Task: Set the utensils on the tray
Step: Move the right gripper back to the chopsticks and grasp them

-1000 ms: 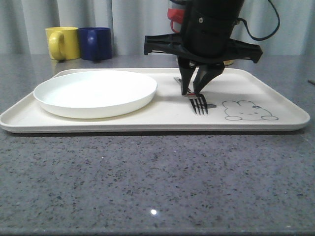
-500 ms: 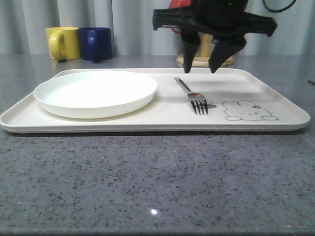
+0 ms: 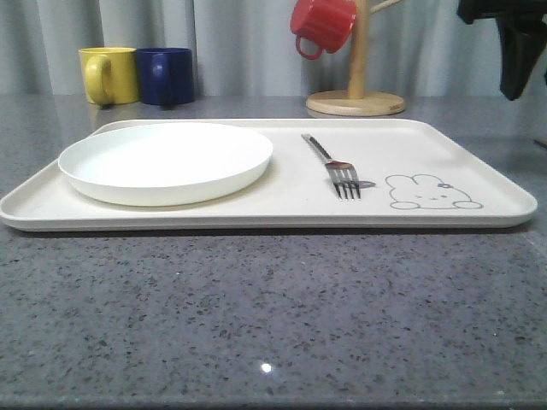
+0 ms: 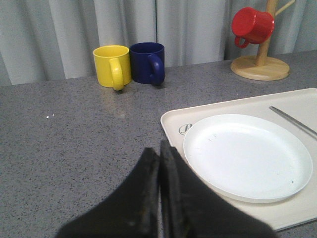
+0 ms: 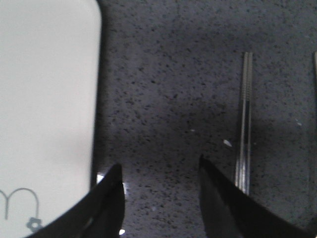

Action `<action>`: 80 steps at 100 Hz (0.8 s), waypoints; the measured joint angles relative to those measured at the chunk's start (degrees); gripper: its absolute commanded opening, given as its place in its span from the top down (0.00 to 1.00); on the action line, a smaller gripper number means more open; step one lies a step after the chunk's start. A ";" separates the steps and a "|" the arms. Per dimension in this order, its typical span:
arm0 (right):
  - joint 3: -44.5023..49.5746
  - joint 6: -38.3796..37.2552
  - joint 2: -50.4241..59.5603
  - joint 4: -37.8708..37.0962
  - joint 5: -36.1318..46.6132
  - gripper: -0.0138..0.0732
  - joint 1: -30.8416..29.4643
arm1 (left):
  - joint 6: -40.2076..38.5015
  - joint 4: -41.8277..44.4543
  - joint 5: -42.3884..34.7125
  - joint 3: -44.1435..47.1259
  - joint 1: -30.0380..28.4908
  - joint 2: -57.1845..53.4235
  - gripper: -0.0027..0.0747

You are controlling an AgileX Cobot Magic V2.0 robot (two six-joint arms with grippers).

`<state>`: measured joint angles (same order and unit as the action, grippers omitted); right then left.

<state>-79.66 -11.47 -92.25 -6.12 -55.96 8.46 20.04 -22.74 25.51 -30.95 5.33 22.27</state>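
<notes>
One tray [image 3: 479, 166] on the table, and one white plate [image 3: 167, 161] sitting on it. One fork [image 3: 333, 166] there too. Three mugs: one yellow [image 3: 109, 74], one blue [image 3: 166, 75], one red [image 3: 322, 25] hanging on a single wooden mug stand [image 3: 356, 90]. Out on the counter, one pair of chopsticks [image 5: 243, 124].

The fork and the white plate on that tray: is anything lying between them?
Nothing: front view shows bare tray between fork and plate.
</notes>
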 measured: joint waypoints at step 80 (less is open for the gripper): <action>3.95 11.47 -6.38 7.67 0.94 0.42 -11.38 | 0.00 0.00 0.00 0.00 0.00 0.00 0.99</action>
<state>-75.71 0.00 -98.64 1.55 -55.02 -2.93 20.04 -22.74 25.51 -30.95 5.33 22.27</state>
